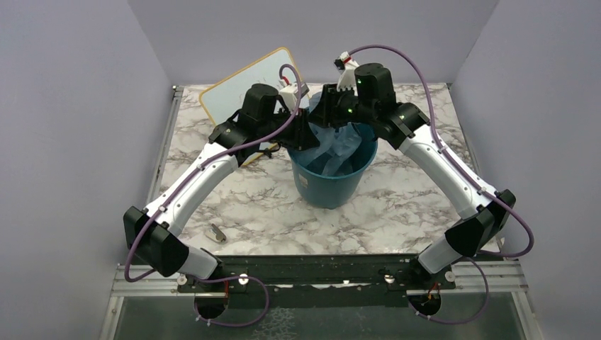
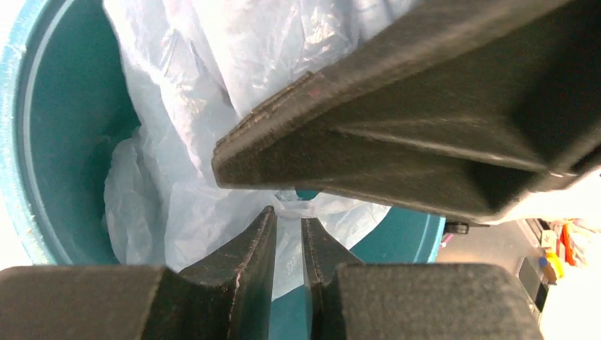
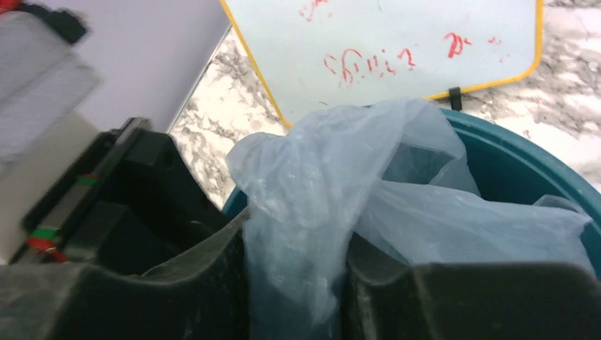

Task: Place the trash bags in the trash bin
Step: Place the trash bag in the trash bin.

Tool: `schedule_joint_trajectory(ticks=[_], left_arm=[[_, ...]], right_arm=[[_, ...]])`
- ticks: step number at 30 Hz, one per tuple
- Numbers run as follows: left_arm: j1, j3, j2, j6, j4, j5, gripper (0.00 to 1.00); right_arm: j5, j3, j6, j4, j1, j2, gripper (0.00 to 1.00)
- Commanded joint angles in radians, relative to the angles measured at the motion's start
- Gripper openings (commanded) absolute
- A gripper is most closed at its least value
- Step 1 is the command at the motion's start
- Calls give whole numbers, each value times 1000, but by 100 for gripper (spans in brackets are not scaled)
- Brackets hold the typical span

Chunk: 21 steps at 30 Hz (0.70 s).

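Note:
The teal-blue trash bin (image 1: 332, 185) stands mid-table. The pale-blue trash bag (image 1: 340, 152) is draped inside it, and its top rises above the far-left rim. My left gripper (image 1: 306, 131) is over the bin's left rim. In the left wrist view the left gripper (image 2: 288, 212) is shut on a thin fold of the bag (image 2: 191, 142), inside the bin (image 2: 64, 142). My right gripper (image 1: 327, 106) is at the far rim. In the right wrist view the right gripper (image 3: 298, 248) is closing on a bunched part of the bag (image 3: 319, 184), above the bin rim (image 3: 524, 152).
A yellow-framed whiteboard (image 1: 244, 85) leans at the back left, just behind the bin; it also shows in the right wrist view (image 3: 383, 49). A small grey object (image 1: 217, 232) lies near the left arm's base. Purple walls close in the marble table (image 1: 397, 212) on three sides.

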Motion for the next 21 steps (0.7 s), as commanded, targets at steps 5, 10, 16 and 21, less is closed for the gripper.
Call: schedule_joint_trajectory(ticks=[5, 10, 16, 21], left_arm=[[-5, 4, -75, -34, 39, -60, 30], [-3, 31, -149, -11, 8, -138, 37], [2, 46, -193, 13, -58, -225, 39], [7, 46, -234, 18, -67, -298, 40]], right_arm=[[173, 57, -125, -143, 12, 13, 7], [248, 12, -208, -237, 22, 27, 1], [267, 59, -288, -375, 62, 147, 1], [194, 41, -306, -294, 74, 230, 1]])
